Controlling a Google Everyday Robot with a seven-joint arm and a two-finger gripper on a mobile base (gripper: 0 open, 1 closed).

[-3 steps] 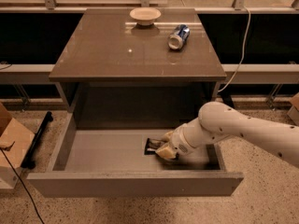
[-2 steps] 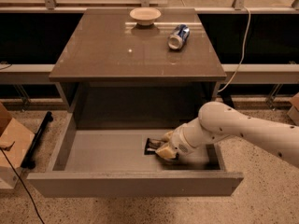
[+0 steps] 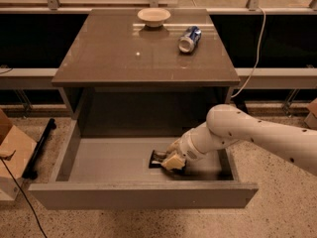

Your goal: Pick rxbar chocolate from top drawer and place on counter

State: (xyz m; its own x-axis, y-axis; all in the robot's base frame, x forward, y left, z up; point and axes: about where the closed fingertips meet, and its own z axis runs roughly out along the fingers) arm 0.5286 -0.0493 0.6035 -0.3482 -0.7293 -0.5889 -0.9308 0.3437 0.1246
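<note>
Fingers (image 3: 174,163) of the gripper (image 3: 169,161) open over the rxbar chocolate (image 3: 155,159) by its right end inside the top drawer (image 3: 99,160); bar points left, counter surface (image 3: 124,53) waits above.

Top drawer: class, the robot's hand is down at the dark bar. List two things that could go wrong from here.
1. The rxbar chocolate lies flat on the top drawer floor with the hand over one end; it may slide rather than lift.
2. The soda can lies on its side on the counter; a nudge while placing could roll it.
</note>
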